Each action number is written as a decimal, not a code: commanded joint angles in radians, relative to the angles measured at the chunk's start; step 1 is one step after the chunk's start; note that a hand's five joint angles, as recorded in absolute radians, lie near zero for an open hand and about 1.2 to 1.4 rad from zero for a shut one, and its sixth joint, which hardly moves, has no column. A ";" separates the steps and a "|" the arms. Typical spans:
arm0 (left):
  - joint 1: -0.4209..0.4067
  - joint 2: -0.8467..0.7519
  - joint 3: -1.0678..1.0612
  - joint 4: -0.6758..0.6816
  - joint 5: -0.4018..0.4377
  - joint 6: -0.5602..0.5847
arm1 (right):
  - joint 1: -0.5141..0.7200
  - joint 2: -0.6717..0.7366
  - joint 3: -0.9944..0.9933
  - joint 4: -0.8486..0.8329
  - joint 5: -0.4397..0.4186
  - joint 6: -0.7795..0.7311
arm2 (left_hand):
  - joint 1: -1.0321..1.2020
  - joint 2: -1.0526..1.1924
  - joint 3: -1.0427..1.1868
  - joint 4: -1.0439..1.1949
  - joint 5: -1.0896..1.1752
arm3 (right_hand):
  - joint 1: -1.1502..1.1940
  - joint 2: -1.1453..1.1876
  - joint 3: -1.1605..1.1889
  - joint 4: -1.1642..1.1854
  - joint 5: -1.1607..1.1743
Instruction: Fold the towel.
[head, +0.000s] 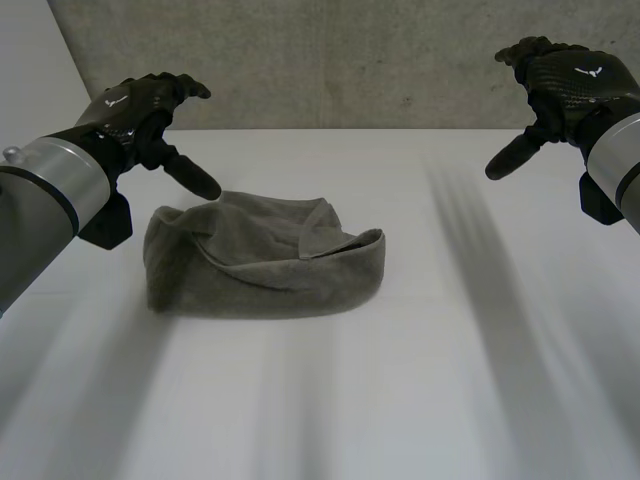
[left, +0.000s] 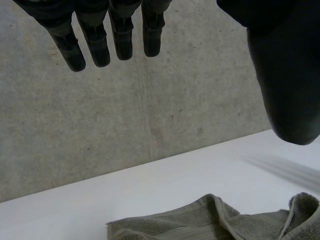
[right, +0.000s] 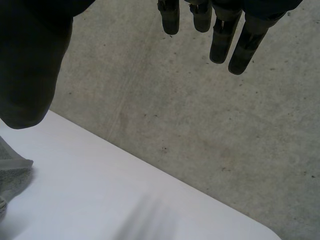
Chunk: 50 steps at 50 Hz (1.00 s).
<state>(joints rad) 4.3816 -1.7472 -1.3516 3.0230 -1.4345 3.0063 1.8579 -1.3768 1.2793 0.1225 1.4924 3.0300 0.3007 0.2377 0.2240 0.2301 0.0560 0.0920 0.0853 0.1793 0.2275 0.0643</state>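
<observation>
A grey-green towel (head: 262, 256) lies crumpled in a loose heap on the white table (head: 400, 380), left of the middle. My left hand (head: 140, 110) hovers above and just behind the towel's left end, fingers straight, thumb pointing down toward the cloth, holding nothing. In the left wrist view the fingers (left: 95, 42) hang straight and the towel (left: 215, 222) lies below the palm. My right hand (head: 560, 85) floats high at the far right, well away from the towel, fingers relaxed and empty. In the right wrist view its fingers (right: 225, 35) are straight, and a towel edge (right: 10, 175) shows beside the thumb.
A grey concrete wall (head: 340, 60) rises right behind the table's far edge. Bare white tabletop stretches in front of the towel and to its right.
</observation>
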 joint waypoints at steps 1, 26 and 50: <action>0.001 0.000 0.003 -0.001 0.002 0.002 | 0.000 0.001 0.000 0.000 -0.003 0.001 | -0.125 -0.062 -0.049 -0.056 -0.055 | -0.092 -0.085 -0.005 -0.053 -0.064; -0.001 -0.242 0.048 0.037 0.012 0.275 | 0.145 0.212 -0.011 -0.093 -0.241 -0.276 | -0.114 -0.051 -0.049 -0.056 -0.043 | 0.031 0.037 -0.005 -0.053 -0.064; 0.048 -0.638 0.241 0.043 0.016 0.543 | 0.234 0.722 -0.293 -0.224 -0.193 -0.642 | 0.754 0.817 -0.049 -0.056 0.825 | 0.703 0.710 -0.005 -0.053 0.557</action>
<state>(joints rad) 4.4204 -2.3533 -1.1294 3.0636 -1.4189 3.5247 2.0940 -0.6867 0.9883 -0.0248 1.2747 2.4045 0.7225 0.7311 0.2240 0.2301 0.5336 0.5715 0.5685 0.1793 0.2275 0.4070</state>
